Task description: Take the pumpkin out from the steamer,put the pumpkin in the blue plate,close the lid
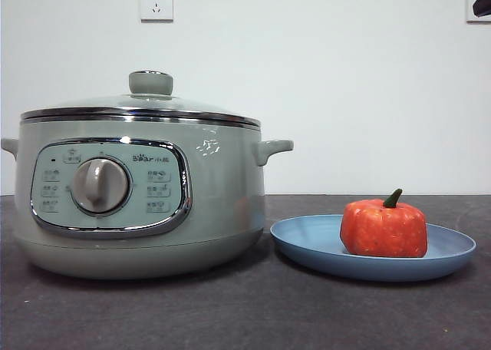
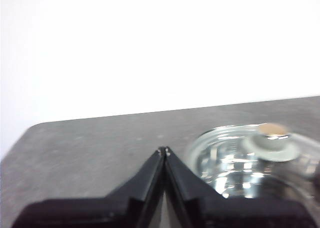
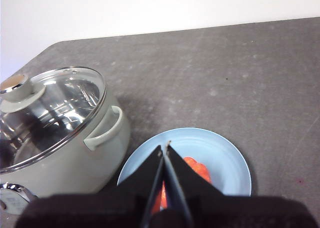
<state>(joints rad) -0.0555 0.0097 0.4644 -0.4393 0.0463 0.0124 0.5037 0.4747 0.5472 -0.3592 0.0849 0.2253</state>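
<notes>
The sage-green steamer stands at the left of the front view with the glass lid resting on its rim. To its right, the orange-red pumpkin sits upright in the blue plate. My left gripper is shut and empty, high above the table beside the lid. My right gripper is shut and empty too, above the plate, with the pumpkin partly hidden behind its jaws. The steamer lies beside the plate there.
The dark grey table carries the pot and plate. A white wall with a socket stands behind. A black arm tip shows at the top right corner of the front view.
</notes>
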